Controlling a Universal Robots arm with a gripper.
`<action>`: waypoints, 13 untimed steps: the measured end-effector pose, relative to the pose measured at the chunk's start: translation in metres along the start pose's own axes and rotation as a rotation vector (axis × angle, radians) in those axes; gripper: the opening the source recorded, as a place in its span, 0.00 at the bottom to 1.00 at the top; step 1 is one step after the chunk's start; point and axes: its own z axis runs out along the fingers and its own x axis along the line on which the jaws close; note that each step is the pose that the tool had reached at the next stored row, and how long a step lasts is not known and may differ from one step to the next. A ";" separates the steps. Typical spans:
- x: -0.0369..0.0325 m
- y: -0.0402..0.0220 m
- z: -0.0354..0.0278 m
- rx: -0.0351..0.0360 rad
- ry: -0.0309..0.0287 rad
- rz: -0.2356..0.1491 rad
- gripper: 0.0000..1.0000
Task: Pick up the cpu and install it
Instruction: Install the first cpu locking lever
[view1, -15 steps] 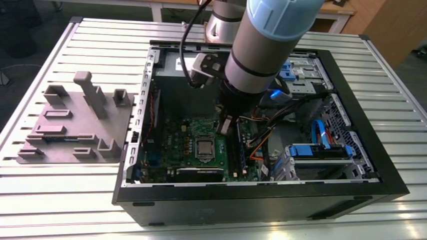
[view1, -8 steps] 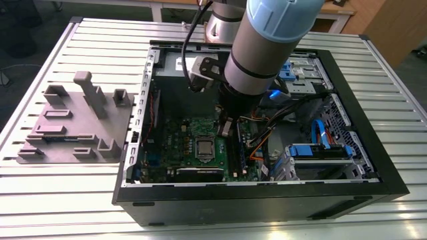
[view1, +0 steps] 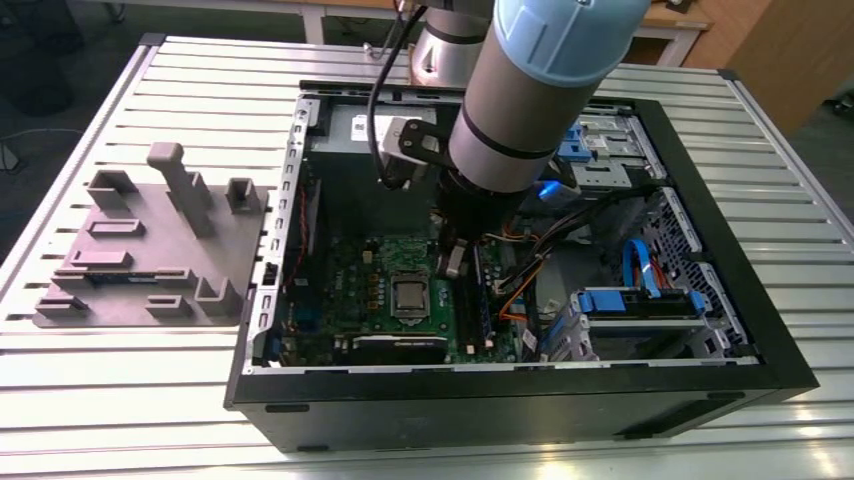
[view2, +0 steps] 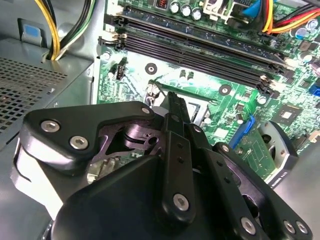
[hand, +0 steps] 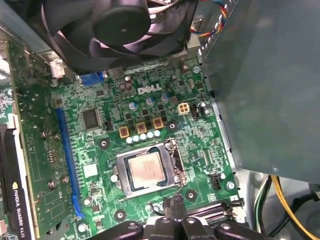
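The cpu (hand: 147, 170) is a small square chip with a shiny silver top, lying flat in its socket on the green motherboard (hand: 100, 150), with a silver metal frame (hand: 172, 172) around it. In the exterior view the cpu (view1: 410, 293) sits in the left front part of the open computer case (view1: 721, 300). My gripper (view1: 454, 262) hangs inside the case just above the board, beside the socket toward the exterior view's right. Its black fingers (view2: 175, 112) are shut together with nothing between them. In the first wrist view my gripper (hand: 175, 201) is a short way off the socket's edge.
A black fan (hand: 115, 25) and a grey power supply box (hand: 270, 85) border the socket. Memory slots (view2: 200, 45) run along the board and yellow cables (view2: 50, 25) hang by the box. A grey fixture plate (view1: 147, 250) lies on the slatted table at the exterior view's left.
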 end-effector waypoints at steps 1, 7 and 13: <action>0.0002 -0.0001 0.0004 0.0001 0.0008 -0.002 0.11; 0.0015 -0.0007 0.0027 -0.0017 0.0092 -0.050 0.11; 0.0074 -0.0019 0.0025 -0.0011 0.0145 -0.072 0.11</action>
